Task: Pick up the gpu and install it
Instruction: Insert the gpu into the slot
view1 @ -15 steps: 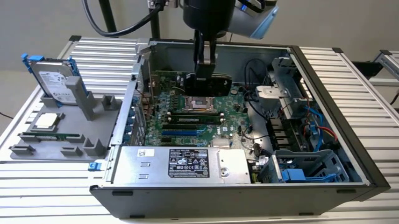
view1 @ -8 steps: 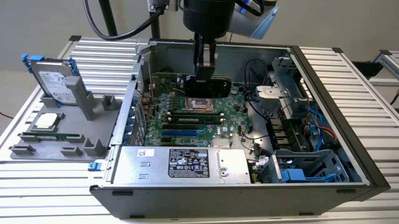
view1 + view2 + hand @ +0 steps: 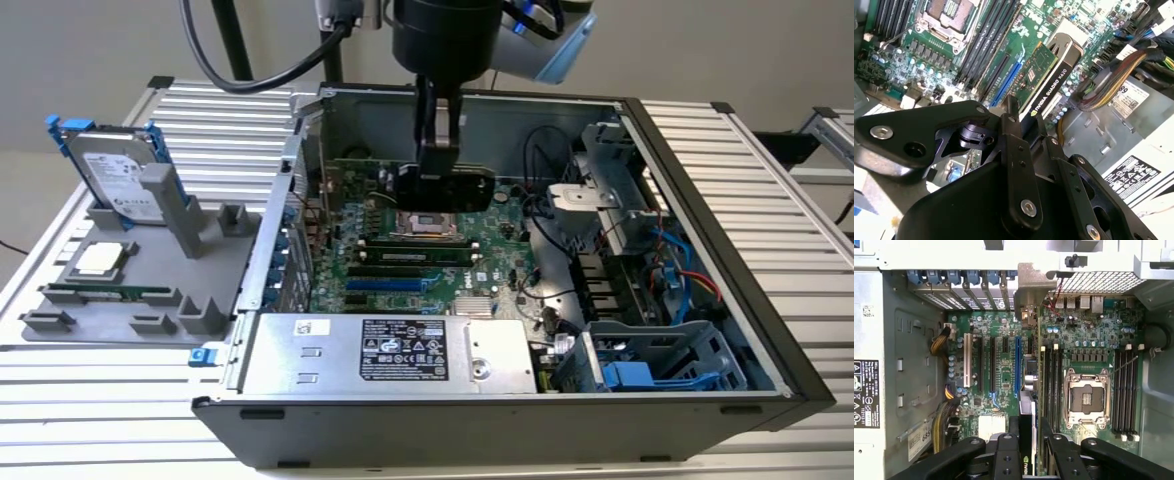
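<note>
Above the motherboard (image 3: 400, 250), at 12 o'clock of the power supply (image 3: 387, 352), the gripper (image 3: 1024, 117) clamps the gpu (image 3: 1046, 75). Likely light, stiff, fragile; edge grip suits it.

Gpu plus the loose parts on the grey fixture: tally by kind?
gpu: 1
hard drive: 1
processor: 1
memory stick: 1
Total: 4

The gripper (image 3: 1028, 440) clamps the gpu (image 3: 1026, 390) edge-on over the motherboard (image 3: 1089, 335), its silver bracket (image 3: 1029, 290) toward the case's rear slots, between the blue slot (image 3: 1017, 365) and the empty processor socket (image 3: 1088, 399)
</note>
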Motion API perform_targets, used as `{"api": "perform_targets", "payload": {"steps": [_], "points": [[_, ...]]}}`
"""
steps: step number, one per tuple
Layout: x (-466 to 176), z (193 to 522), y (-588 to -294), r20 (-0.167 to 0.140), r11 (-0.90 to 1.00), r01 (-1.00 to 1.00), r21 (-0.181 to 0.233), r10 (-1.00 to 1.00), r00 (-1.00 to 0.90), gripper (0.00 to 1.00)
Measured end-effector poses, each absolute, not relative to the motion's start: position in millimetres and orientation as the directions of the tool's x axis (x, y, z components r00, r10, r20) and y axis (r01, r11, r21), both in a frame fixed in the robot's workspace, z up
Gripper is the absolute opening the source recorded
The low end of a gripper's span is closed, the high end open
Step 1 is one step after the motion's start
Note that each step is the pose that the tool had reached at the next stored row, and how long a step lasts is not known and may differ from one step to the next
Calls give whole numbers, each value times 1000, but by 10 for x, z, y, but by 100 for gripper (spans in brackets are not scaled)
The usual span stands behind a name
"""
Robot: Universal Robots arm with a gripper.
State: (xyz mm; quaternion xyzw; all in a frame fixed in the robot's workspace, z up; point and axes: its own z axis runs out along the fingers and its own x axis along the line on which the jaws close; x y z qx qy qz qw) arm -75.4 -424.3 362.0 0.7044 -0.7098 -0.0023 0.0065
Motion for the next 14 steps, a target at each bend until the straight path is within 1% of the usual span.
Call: {"api": "perform_targets", "payload": {"steps": [14], "points": [[-719, 3601, -4243, 6, 8, -1000, 12, -1000, -8, 0]]}}
